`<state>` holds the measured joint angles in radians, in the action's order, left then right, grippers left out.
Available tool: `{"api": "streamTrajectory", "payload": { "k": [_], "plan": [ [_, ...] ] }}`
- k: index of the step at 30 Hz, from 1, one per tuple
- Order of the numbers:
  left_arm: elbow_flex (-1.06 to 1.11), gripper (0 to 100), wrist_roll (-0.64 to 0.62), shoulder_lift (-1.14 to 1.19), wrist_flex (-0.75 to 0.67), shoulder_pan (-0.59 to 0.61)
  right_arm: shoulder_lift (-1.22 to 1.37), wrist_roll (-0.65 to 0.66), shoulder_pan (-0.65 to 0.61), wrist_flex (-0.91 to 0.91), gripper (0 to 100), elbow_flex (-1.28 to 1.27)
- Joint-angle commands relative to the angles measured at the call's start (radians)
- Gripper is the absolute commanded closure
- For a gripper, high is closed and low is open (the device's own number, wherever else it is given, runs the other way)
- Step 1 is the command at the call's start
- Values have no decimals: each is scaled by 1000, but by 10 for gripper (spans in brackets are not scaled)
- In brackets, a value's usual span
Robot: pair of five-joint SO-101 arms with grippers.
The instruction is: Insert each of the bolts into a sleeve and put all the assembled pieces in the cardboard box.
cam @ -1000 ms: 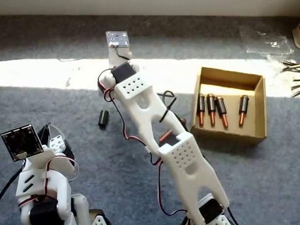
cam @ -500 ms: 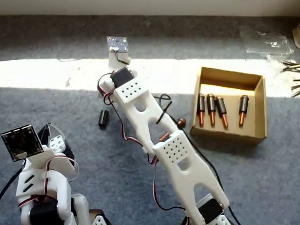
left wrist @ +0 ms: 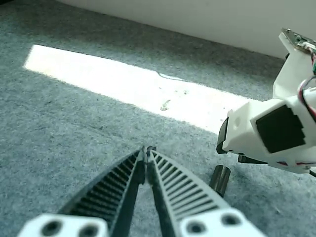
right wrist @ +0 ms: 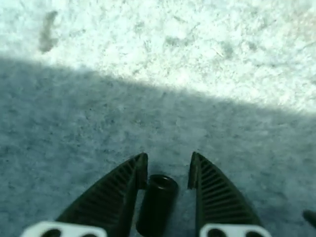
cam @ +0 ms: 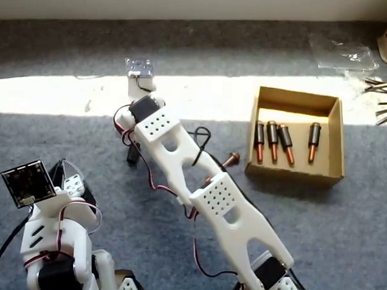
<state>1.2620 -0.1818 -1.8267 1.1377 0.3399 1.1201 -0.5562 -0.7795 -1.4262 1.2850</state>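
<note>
A black sleeve (right wrist: 157, 203) lies on the grey carpet between the fingers of my open right gripper (right wrist: 168, 165), which do not clamp it. In the high view the right arm (cam: 158, 124) stretches over that sleeve (cam: 133, 155) and half covers it. A copper bolt (cam: 231, 159) lies loose on the carpet just left of the cardboard box (cam: 297, 173). The bolt's other end peeks out from under the arm. My left gripper (left wrist: 147, 150) is shut on nothing above the carpet, with the sleeve (left wrist: 220, 177) a short way off.
Several assembled pieces (cam: 285, 142) lie side by side in the box. The left arm (cam: 54, 245) is folded at the near left. A clear plastic bag (cam: 343, 50) and some metal tools (cam: 383, 100) lie at the far right.
My right arm has swung left and brought its gripper over the sleeve. The bolt beside the box has come partly out from under the arm. The left arm has kept still.
</note>
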Motion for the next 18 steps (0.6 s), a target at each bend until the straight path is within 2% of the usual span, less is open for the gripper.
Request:
{"api": "streamTrajectory", "payload": {
  "k": [1, 8, 18],
  "plan": [
    [-30, 969, 6, 1, -3, 12, -30, -35, -16, -30, 872, 74],
    [-30, 969, 6, 1, -3, 12, -21, -48, -42, -127, 872, 202],
    [-30, 969, 6, 1, -3, 12, -10, -215, -47, -130, 872, 193]
  ]
}}
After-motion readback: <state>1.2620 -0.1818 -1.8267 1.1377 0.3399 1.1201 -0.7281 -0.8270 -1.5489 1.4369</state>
